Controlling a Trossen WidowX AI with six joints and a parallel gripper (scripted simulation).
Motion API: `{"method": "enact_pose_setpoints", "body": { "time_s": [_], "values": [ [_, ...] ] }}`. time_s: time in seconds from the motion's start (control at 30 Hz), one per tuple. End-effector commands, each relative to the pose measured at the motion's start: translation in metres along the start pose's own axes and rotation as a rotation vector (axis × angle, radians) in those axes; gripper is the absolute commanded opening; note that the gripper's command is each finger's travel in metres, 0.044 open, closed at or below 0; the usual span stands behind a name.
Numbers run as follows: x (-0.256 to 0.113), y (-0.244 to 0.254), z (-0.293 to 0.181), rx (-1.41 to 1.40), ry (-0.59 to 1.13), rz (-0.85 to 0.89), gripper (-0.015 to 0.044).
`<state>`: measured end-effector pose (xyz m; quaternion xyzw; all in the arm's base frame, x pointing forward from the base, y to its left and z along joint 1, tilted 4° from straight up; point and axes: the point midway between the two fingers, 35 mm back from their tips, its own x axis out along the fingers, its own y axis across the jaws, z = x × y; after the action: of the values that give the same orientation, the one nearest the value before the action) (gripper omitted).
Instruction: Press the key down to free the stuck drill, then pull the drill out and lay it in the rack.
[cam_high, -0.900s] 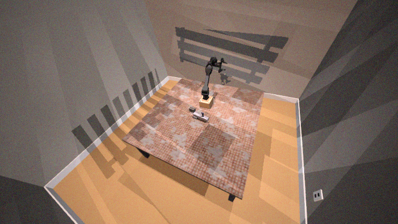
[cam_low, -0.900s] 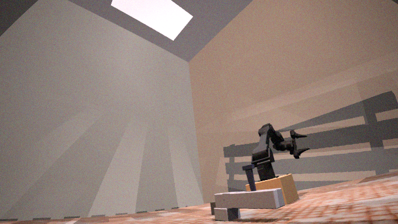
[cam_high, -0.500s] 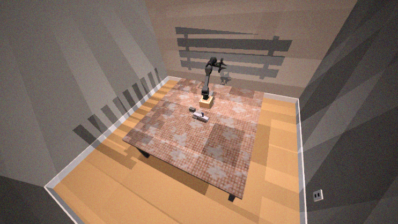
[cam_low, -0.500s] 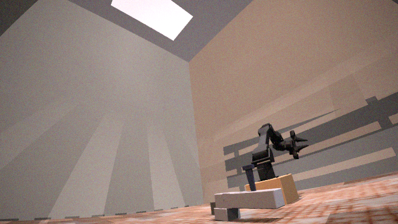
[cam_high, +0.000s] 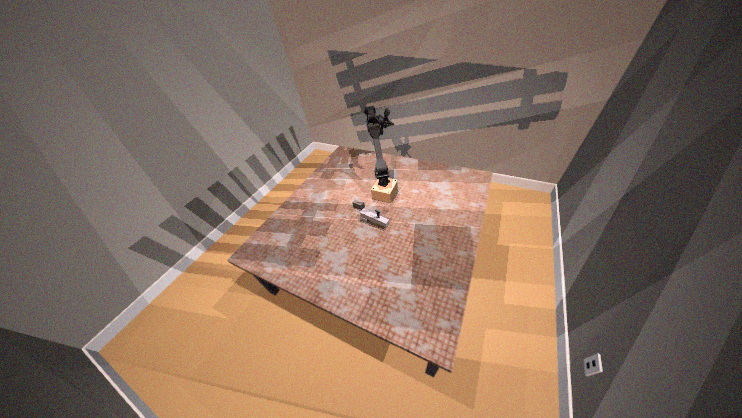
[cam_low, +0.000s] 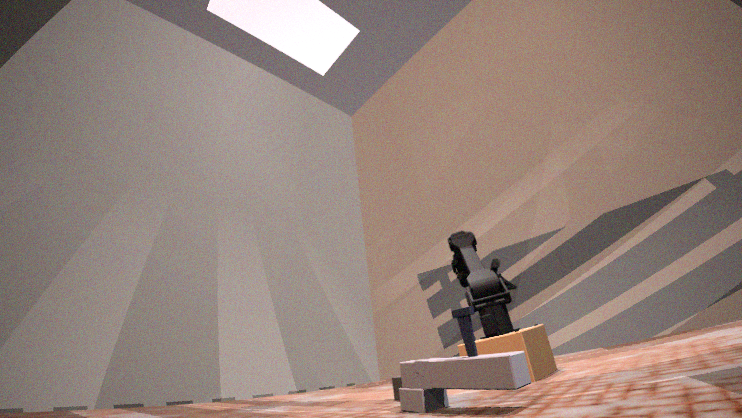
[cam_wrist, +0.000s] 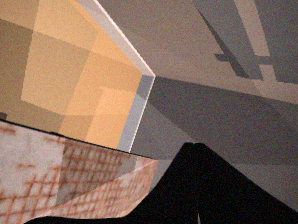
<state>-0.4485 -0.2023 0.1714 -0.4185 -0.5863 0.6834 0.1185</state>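
Note:
A dark blue T-shaped piece (cam_high: 378, 213) (cam_low: 466, 334), apparently the drill, stands upright in a long pale block (cam_high: 371, 217) (cam_low: 462, 373). A small pale block (cam_low: 411, 400) sits under the long block's left end. A small dark grey block (cam_high: 358, 204) (cam_low: 396, 388) lies beside it; whether it is the rack I cannot tell. The key cannot be told apart at this size. My gripper (cam_high: 392, 123) (cam_wrist: 192, 151) is shut and empty, raised high above the table and away from these pieces. Its fingertips meet in the wrist view.
The arm stands on an orange box (cam_high: 383, 194) (cam_low: 540, 353) just behind the pale block. The patterned table (cam_high: 337, 290) (cam_wrist: 30, 170) ends in a front edge above the wooden floor. Walls surround it, and broad shadows fall on them.

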Motion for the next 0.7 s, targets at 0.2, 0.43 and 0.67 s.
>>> {"method": "enact_pose_setpoints", "body": {
  "time_s": [0.2, 0.43, 0.67],
  "values": [
    [-0.146, 0.075, 0.011, -0.048, -0.313, 0.139, 0.0000],
    [-0.258, 0.135, -0.020, -0.146, -0.539, 0.247, 0.0000],
    [-0.356, 0.188, -0.086, -0.252, -0.753, 0.364, 0.0000]
  ]
}}
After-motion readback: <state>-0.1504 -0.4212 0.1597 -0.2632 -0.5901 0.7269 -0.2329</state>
